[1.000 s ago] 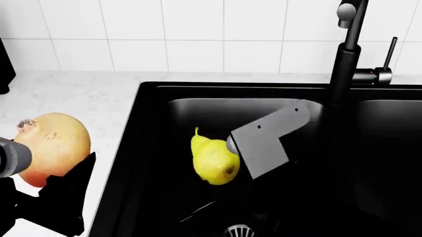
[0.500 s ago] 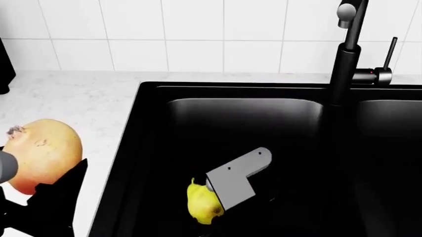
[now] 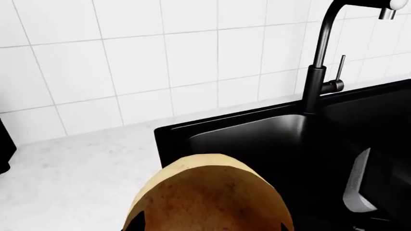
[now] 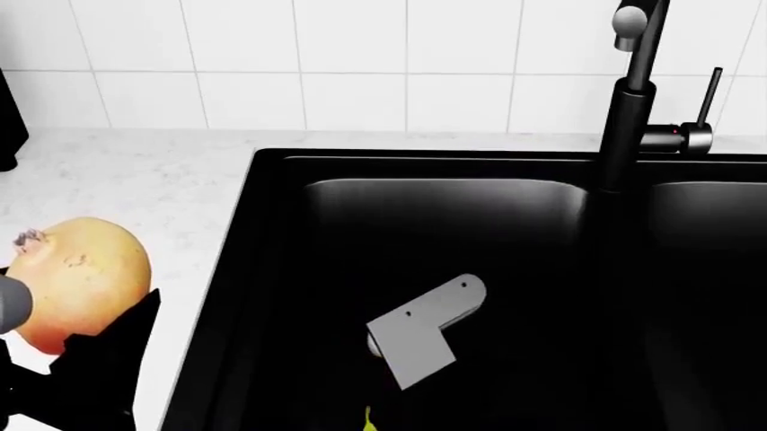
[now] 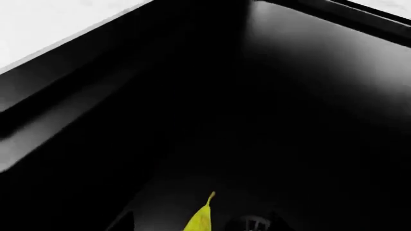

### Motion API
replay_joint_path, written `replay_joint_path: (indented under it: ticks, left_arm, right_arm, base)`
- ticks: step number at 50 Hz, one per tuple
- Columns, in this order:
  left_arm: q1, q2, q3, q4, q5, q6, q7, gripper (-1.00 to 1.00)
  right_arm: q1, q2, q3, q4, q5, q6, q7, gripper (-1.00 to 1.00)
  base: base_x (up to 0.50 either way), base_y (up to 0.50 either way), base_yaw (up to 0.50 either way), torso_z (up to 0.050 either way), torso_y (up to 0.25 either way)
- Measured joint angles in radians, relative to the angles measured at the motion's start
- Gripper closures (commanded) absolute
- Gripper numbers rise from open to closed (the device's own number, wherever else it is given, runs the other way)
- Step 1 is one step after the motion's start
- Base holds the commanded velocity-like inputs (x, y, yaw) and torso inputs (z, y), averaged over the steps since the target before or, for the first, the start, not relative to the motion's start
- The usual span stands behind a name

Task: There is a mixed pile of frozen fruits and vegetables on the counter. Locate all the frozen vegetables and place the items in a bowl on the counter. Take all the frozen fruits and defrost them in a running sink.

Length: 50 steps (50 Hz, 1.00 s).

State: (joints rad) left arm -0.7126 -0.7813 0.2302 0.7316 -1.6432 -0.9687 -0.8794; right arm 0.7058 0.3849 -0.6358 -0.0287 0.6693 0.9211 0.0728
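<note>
My left gripper [image 4: 60, 310] is shut on the round tan-yellow fruit [image 4: 82, 274], held over the white counter [image 4: 180, 197] just left of the black sink [image 4: 276, 180]. This fruit [image 3: 212, 192] fills the bottom middle of the left wrist view. My right gripper [image 4: 372, 379] hangs low in the left basin, its black fingers lost against the black sink. The yellow pear [image 5: 202, 219] sits below it on the basin floor beside the drain [image 5: 251, 224], apart from the jaws. Only the pear's stem tip [image 4: 366, 416] shows in the head view. The bowl and the vegetables are out of view.
The tall black tap [image 4: 630, 99] rises at the back between the two basins, with its lever [image 4: 707, 99] to the right. No water shows at the spout. A white tiled wall [image 4: 359, 54] backs the counter. A dark object [image 4: 10, 117] stands at the far left.
The right arm came down into the left basin with the pear. Then the pear dropped away from the gripper to the basin floor. The left gripper and its fruit sank slightly.
</note>
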Motion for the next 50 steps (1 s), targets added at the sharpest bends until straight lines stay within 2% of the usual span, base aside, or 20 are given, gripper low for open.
replay_joint_path:
  ticks: [15,31,41,50]
  left_arm:
    - [0.009,0.007,0.007,-0.004,0.019,0.006,0.013,1.00]
    - [0.014,0.020,0.018,-0.018,0.038,0.012,0.031,1.00]
    - [0.000,0.064,0.053,-0.054,0.076,0.010,0.062,1.00]
    - [-0.076,0.124,0.106,-0.123,0.095,-0.017,0.093,1.00]
  right_arm:
    - [-0.009,0.076,0.241,-0.312,0.166,0.081,0.149,-1.00]
    - [-0.136,0.175,0.550,-0.621,0.369,0.079,0.319,-1.00]
    - [-0.203,0.281,0.761,-0.752,0.601,0.091,0.462,-1.00]
    - [-0.252,0.380,0.912,-0.806,0.780,0.083,0.547,-1.00]
  base:
    - [0.00,0.00,0.00,0.001,0.001]
    - [0.00,0.00,0.00,0.000,0.000]
    - [0.00,0.00,0.00,0.000,0.000]
    - [0.00,0.00,0.00,0.000,0.001]
